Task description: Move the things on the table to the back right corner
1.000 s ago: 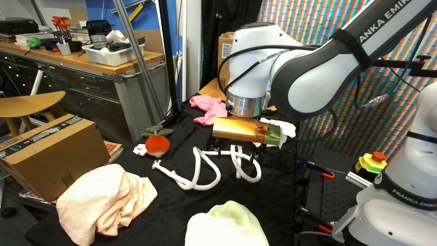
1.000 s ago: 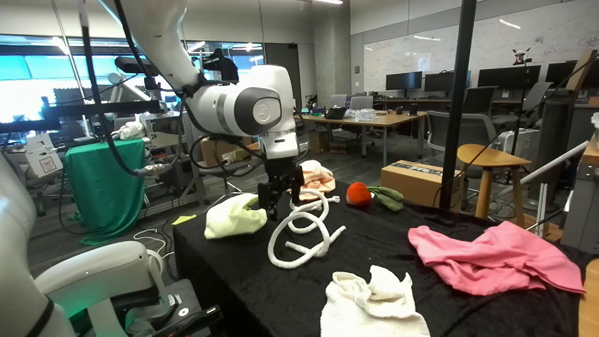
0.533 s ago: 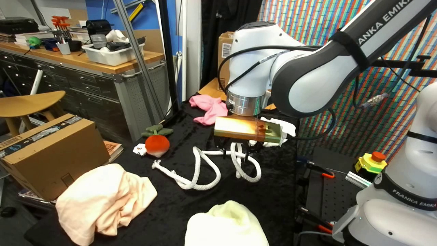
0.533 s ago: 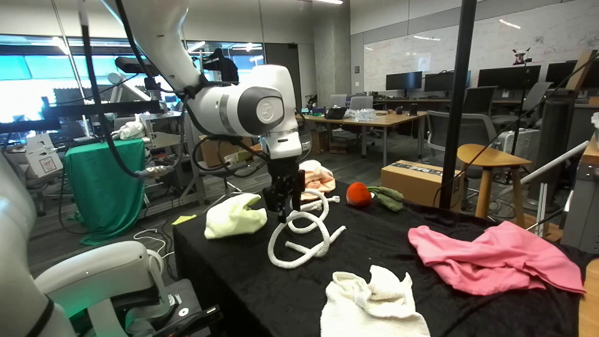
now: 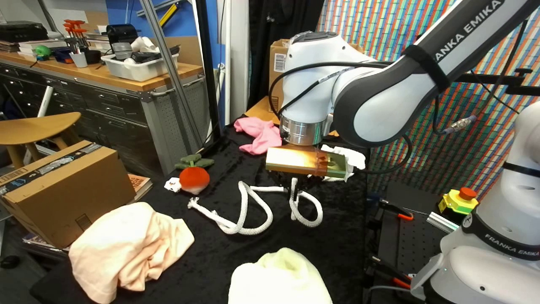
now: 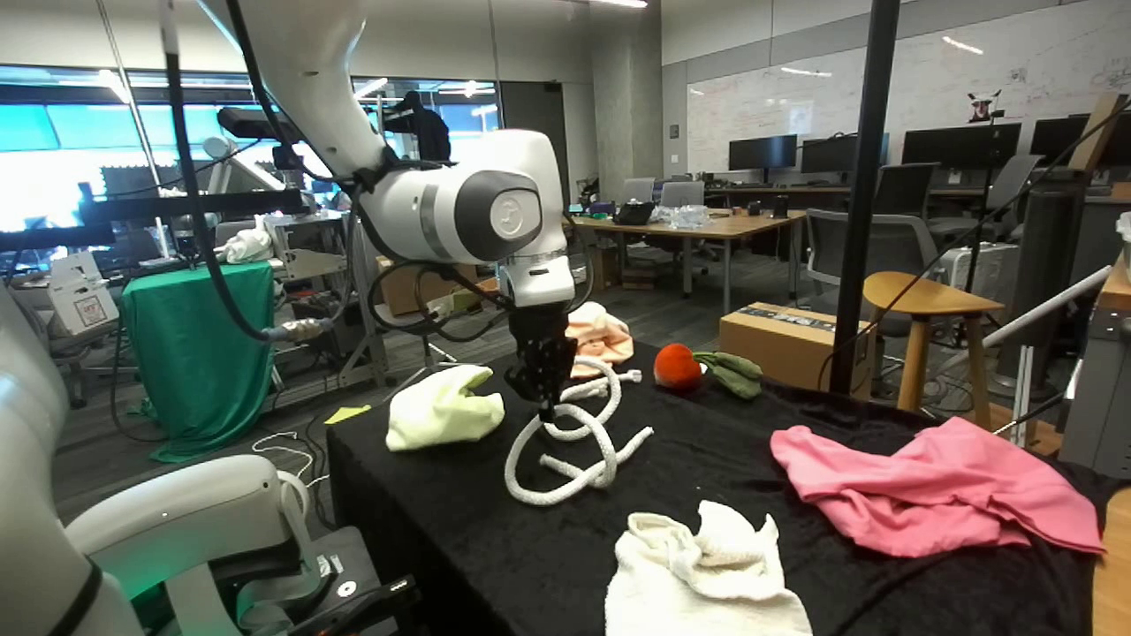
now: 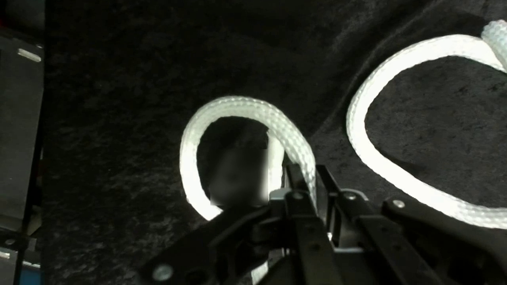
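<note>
At the left of an exterior view, a taped cardboard box (image 5: 74,194) is seen, with part of a wooden stool (image 5: 33,126) above it. In the upper left, a white bin (image 5: 135,72) and a white cup (image 5: 79,60) of orange-handled tools (image 5: 72,26) are set on a workbench (image 5: 97,75). In an exterior view, the upper right is taken up by a whiteboard (image 6: 941,75), before which dark monitors (image 6: 959,155) are lined up. Toward the right, a black pole (image 6: 862,199) is stood upright; at the left, a green sheet (image 6: 199,353) is draped.

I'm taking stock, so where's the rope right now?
In an exterior view, the rope lies looped on the table, just right of the yellow cloth. In the wrist view, one loop is pinched in the gripper, right of center.
</note>
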Available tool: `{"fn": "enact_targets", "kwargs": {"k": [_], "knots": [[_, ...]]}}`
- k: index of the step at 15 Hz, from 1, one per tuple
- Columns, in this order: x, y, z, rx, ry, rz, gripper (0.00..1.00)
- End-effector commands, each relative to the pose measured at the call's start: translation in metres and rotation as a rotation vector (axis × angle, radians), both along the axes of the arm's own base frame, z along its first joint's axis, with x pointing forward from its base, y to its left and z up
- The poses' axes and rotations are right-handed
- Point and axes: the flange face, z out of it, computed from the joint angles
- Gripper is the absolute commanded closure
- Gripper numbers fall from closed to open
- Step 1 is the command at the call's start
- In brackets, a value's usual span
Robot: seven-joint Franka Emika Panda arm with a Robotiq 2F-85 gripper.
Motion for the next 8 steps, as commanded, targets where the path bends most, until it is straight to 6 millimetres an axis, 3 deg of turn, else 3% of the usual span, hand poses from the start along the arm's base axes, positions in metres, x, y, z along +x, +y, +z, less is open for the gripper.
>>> {"fn": "enact_targets", "kwargs": {"k": [1,8], "knots": [[0.003,0.002,0.007,-0.022,-0.025,0.005,0.9],[0.004,-0.003,0.017,-0.086,-0.066,0.017,0.91]]}}
